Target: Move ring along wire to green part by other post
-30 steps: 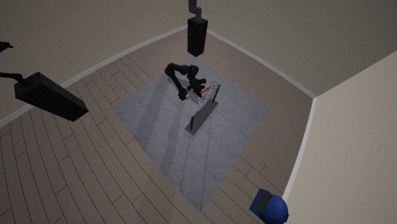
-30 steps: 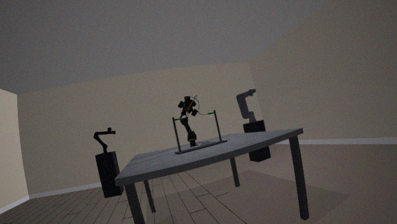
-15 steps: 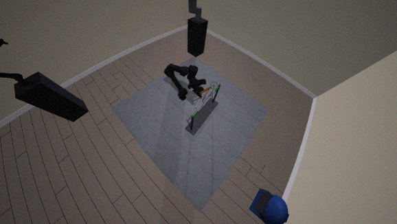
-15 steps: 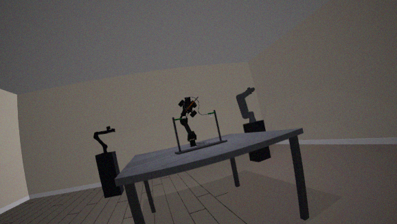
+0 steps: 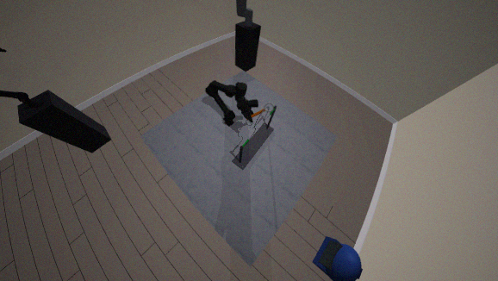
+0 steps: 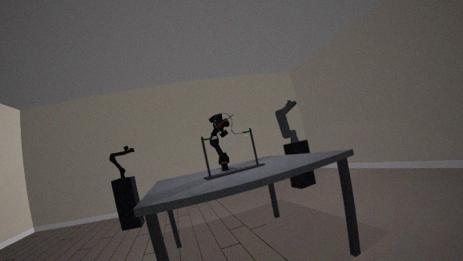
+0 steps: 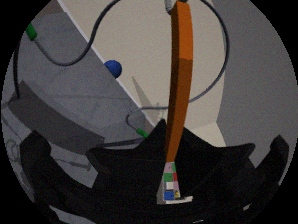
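My gripper (image 5: pixel 253 114) (image 6: pixel 221 123) (image 7: pixel 166 121) is shut on the orange handle (image 5: pixel 258 113) (image 6: pixel 224 120) (image 7: pixel 180 75) and holds it high above the table. The handle points away from the fingers to the ring (image 5: pixel 269 108), which is too small to make out in the exterior view and is cut off at the top of the wrist view. The thin grey wire (image 7: pixel 226 55) curves up on both sides of the handle. Its green ends (image 7: pixel 32 32) (image 7: pixel 143 133) (image 5: pixel 245 143) (image 6: pixel 207 138) (image 6: pixel 247 133) sit by the two posts (image 5: pixel 241 156) (image 5: pixel 271 118) (image 6: pixel 205 158) (image 6: pixel 254 148).
The posts stand on a dark base plate (image 5: pixel 255 146) (image 6: pixel 236 170) (image 7: pixel 45 120) on the grey table (image 5: pixel 194 146) (image 6: pixel 280 168). Dark pedestals with other robot arms and a blue object (image 5: pixel 340 260) (image 7: pixel 113 68) stand around the table on the floor.
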Tool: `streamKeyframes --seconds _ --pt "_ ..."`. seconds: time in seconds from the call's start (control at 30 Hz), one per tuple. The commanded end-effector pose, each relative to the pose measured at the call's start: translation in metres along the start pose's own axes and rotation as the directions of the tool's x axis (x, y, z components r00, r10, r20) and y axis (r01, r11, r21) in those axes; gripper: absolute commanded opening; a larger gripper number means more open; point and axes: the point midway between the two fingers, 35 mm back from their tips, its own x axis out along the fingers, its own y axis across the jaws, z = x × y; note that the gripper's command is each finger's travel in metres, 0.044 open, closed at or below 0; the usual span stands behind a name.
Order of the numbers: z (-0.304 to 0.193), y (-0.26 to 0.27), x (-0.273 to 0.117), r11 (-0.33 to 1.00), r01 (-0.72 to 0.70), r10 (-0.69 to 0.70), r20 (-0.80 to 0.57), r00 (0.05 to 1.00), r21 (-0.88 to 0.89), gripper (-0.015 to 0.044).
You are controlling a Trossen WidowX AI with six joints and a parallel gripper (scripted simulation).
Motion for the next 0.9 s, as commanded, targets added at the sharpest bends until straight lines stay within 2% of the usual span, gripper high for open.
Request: streamKeyframes --seconds 0.0,0.87 --pt "-0.001 -0.002 -0.001 0.998 0.031 -0.031 0.003 1.000 -0.048 -0.0150" --pt "0.001 -0.016 -0.001 0.914 0.211 -0.196 0.078 0.978 -0.347 -0.0150"
